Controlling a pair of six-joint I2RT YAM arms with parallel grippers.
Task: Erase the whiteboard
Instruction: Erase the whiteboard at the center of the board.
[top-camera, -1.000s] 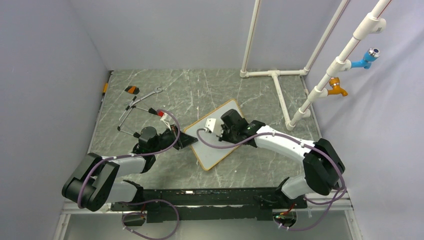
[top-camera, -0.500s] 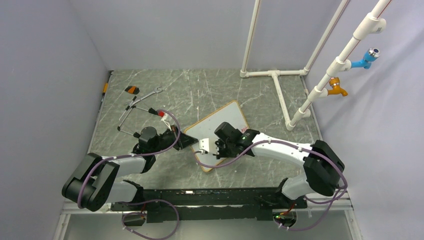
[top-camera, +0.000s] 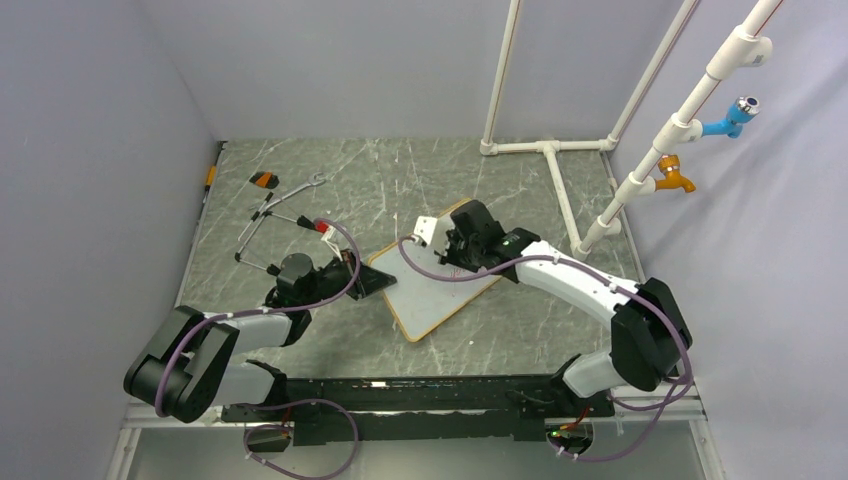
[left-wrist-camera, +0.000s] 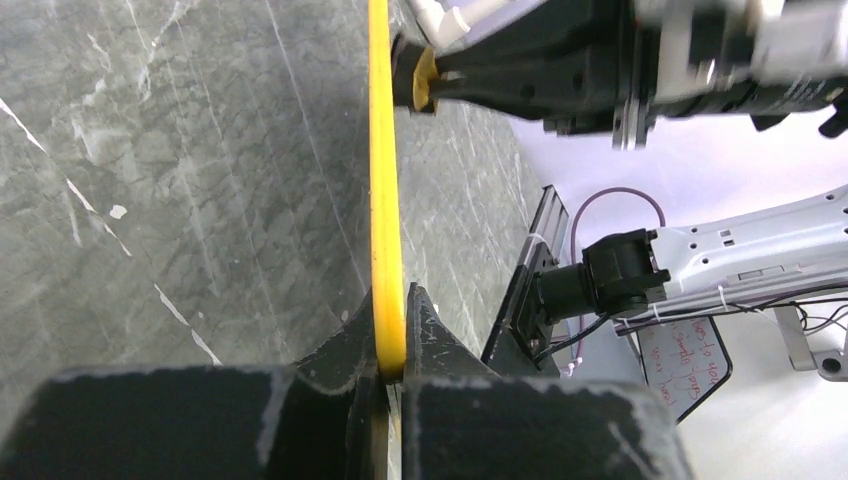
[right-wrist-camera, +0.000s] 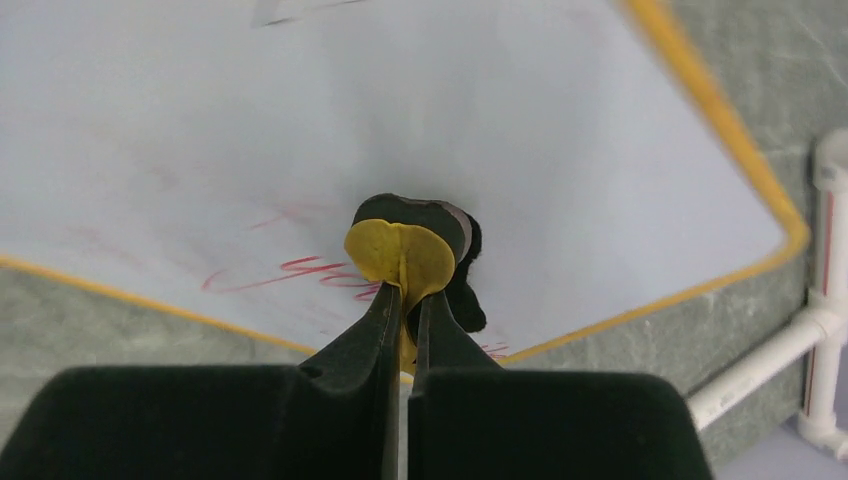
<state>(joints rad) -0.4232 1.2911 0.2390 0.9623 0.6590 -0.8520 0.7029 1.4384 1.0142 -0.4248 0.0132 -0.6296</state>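
Observation:
The whiteboard (top-camera: 430, 295), white with a thin orange frame, is held up skewed over the marble table. My left gripper (top-camera: 372, 283) is shut on the frame at the board's left edge; the left wrist view shows the yellow frame edge (left-wrist-camera: 383, 200) pinched between the fingers of the left gripper (left-wrist-camera: 392, 350). My right gripper (top-camera: 458, 250) is over the board's far part, shut on a small yellow eraser (right-wrist-camera: 405, 255) with a black felt face pressed on the whiteboard (right-wrist-camera: 400, 110). Red handwriting (right-wrist-camera: 295, 272) remains beside the eraser, near the frame.
White PVC pipes (top-camera: 550, 150) stand at the back right, with a blue tap (top-camera: 735, 115) and an orange tap (top-camera: 675, 177). At the far left lie a wrench (top-camera: 300, 188), a small orange-black piece (top-camera: 263, 180) and a frame of thin metal rods with black ends.
My right gripper swept the eraser down toward the board's near corner, then back up to its far part. The left gripper and the board stayed put.

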